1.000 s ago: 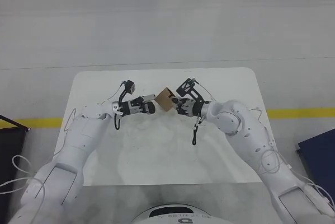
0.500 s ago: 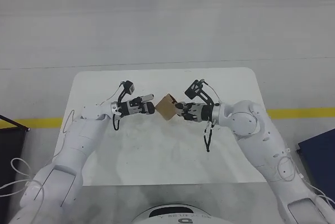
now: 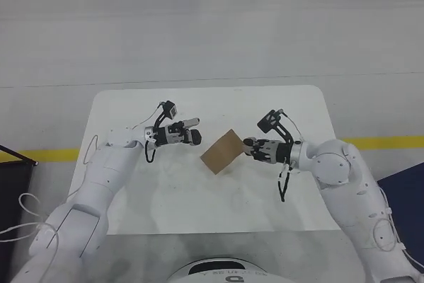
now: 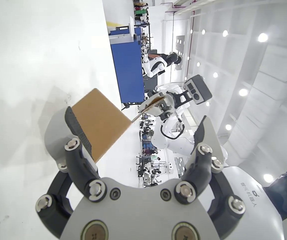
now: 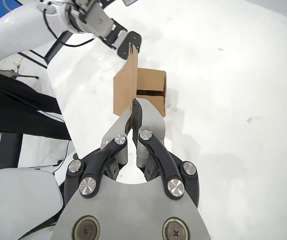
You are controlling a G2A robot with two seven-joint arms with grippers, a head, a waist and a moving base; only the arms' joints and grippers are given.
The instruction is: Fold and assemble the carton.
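The brown carton [image 3: 224, 151] hangs just above the middle of the white table [image 3: 127, 113], partly folded, with one flap sticking out. My right gripper [image 3: 248, 147] is shut on that flap; in the right wrist view its pads [image 5: 136, 112] pinch the flap's edge, with the carton's body [image 5: 149, 83] beyond them. My left gripper [image 3: 196, 135] stands open a short way to the carton's left, not touching it. From the left wrist, the carton [image 4: 98, 121] lies just past one finger [image 4: 76, 126], with nothing between the fingers of the left gripper [image 4: 138, 128].
A yellow floor line [image 3: 49, 154] runs past both sides of the table. A blue cabinet [image 3: 417, 191] stands off the table's right side and a dark stand [image 3: 3, 170] off its left.
My right arm has drawn the carton right and toward the robot, away from the left gripper, which was against it before. The left gripper has stayed nearly in place.
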